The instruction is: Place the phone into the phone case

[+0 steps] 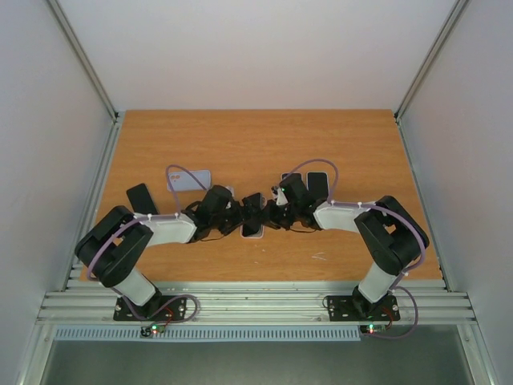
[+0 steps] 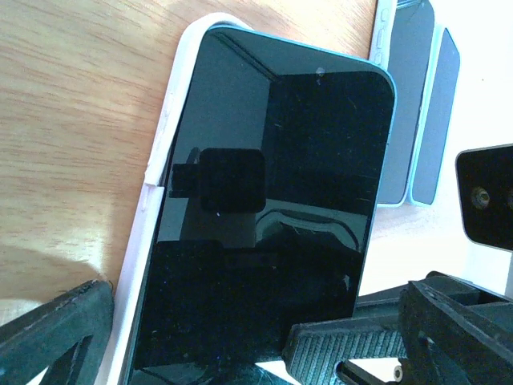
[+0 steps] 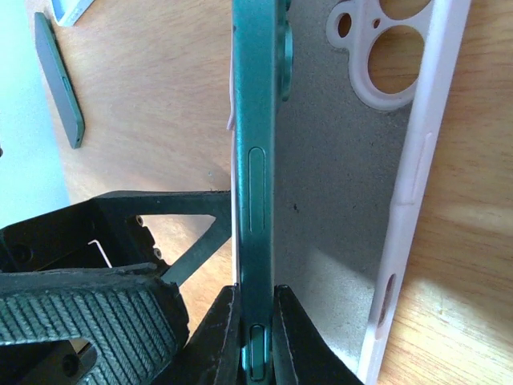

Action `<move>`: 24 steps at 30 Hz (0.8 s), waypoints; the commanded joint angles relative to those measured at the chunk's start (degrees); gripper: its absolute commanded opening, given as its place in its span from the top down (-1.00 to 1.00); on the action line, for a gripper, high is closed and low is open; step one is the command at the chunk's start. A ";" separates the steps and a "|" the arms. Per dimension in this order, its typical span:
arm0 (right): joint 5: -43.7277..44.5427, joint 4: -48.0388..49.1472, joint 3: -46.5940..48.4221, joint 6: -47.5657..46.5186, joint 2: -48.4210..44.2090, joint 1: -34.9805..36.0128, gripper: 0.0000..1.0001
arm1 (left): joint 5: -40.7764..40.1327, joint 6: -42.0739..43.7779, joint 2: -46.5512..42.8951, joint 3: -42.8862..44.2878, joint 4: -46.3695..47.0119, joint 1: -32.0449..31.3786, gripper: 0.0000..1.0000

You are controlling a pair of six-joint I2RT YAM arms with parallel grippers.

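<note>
The phone (image 1: 252,215) has a black screen (image 2: 264,224) and a teal frame (image 3: 255,160). It stands tilted with one long edge in the pale pink case (image 3: 345,184) and the other edge raised. The case lies open on the table and shows its grey lining; its white rim (image 2: 172,104) shows left of the phone. My right gripper (image 3: 256,321) is shut on the phone's raised edge. My left gripper (image 2: 200,345) is open, with one finger (image 2: 56,337) outside the case rim and the other clear of the phone, to its right.
A dark phone or case (image 1: 142,198) and a light blue one (image 1: 191,178) lie at the left. Another dark one (image 1: 317,184) lies behind the right wrist. One more slab lies close beside it. The wooden table (image 1: 256,136) has metal frame posts around it.
</note>
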 commanded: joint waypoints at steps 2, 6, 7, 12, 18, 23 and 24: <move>-7.05 1.29 -3.47 -1.13 1.03 2.57 0.98 | 6.84 -2.13 -1.97 -0.99 3.02 -7.47 -0.94; -8.08 1.95 -4.54 -1.69 0.45 2.57 0.98 | 6.09 -2.96 -2.48 -0.94 3.21 -9.95 -0.93; -8.45 1.84 -4.34 -1.89 0.38 2.53 0.98 | 5.99 -3.26 -2.48 -0.91 3.32 -10.48 -0.93; -8.40 -0.46 -3.04 -3.58 -0.53 1.25 0.96 | 5.42 -3.92 -2.61 -0.84 3.62 -12.15 -0.92; -6.29 -1.39 -2.81 -4.56 -0.25 -1.28 0.94 | 2.80 -3.65 -5.14 -1.87 1.58 -12.15 -0.92; -7.93 1.72 -2.09 -3.44 3.26 -1.29 0.90 | 2.92 -3.96 -5.03 -2.58 2.63 -11.95 -0.93; -7.64 1.87 -2.10 -3.44 3.59 -1.29 0.90 | 2.76 -4.39 -5.32 -3.16 3.24 -11.75 -0.93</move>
